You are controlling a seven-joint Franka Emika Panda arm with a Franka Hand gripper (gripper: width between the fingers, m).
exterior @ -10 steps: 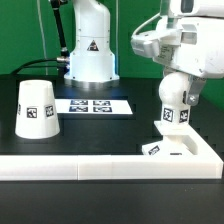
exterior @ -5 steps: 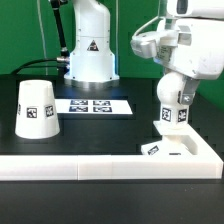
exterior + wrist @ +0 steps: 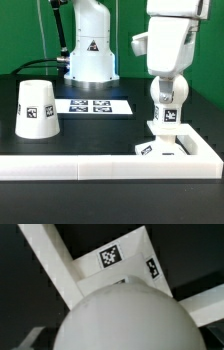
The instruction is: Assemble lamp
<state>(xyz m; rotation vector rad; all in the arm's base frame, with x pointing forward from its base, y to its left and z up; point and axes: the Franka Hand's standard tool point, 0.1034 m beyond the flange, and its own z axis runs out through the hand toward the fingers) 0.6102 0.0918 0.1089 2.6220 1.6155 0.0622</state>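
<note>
My gripper [image 3: 165, 98] is shut on the white round-headed bulb [image 3: 167, 118] and holds it upright, tag facing out. The bulb's foot is at the flat square base [image 3: 160, 148], which lies in the corner of the white rail at the exterior view's right. I cannot tell whether the foot is seated. In the wrist view the bulb's round head [image 3: 120, 317] fills the foreground, with the tagged base [image 3: 128, 255] beyond it. The fingers are almost hidden there. The tapered shade [image 3: 36, 108] stands alone, wide end down, at the exterior view's left.
The marker board [image 3: 95, 105] lies flat between the shade and the bulb. The robot pedestal [image 3: 88, 45] stands behind it. A raised white rail [image 3: 90, 168] runs along the front and round the base's corner [image 3: 48, 263].
The arm's wrist has turned. The bulb has shifted slightly toward the exterior view's left, and the base with it. The shade has not moved.
</note>
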